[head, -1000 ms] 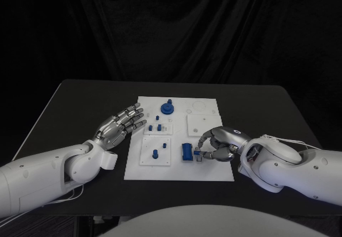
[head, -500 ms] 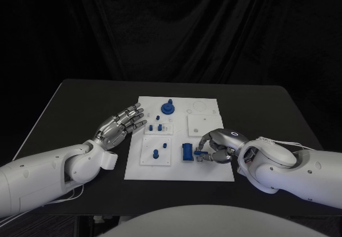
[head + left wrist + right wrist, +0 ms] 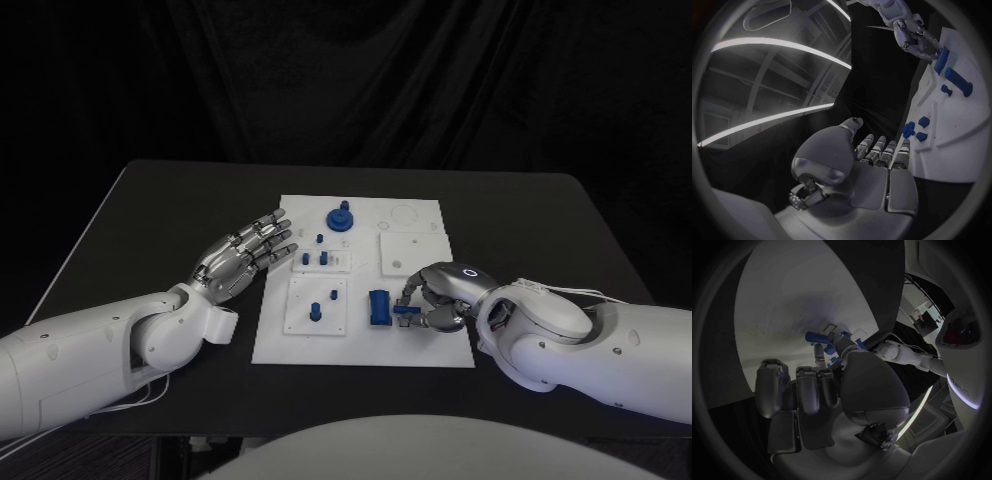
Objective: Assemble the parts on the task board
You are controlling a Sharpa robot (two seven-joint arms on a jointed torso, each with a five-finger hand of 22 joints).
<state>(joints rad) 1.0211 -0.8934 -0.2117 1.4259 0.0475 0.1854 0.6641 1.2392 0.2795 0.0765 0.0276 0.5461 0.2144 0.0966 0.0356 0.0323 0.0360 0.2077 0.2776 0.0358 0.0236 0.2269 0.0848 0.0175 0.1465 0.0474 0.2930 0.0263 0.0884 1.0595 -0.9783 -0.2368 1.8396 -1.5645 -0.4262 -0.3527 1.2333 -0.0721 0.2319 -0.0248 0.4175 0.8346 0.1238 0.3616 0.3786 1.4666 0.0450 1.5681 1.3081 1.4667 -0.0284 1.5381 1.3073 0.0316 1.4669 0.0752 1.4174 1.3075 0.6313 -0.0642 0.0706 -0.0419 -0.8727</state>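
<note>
Head view puts the right robot hand [image 3: 440, 297] nearest, low on the task board [image 3: 433, 355] at its right edge, fingers curled together around a small blue part [image 3: 405, 318]; the pinch looks firm, though the fingertips partly hide it. At nine o'clock of that hand, just beside it, stands the blue block [image 3: 378, 306], long axis running six to twelve. Farther, at ten o'clock, the left robot hand [image 3: 242, 256] hovers spread and unladen by the board's left edge on the bench [image 3: 159, 200].

Lab: black-draped table [image 3: 159, 215], task board [image 3: 418, 345]
</note>
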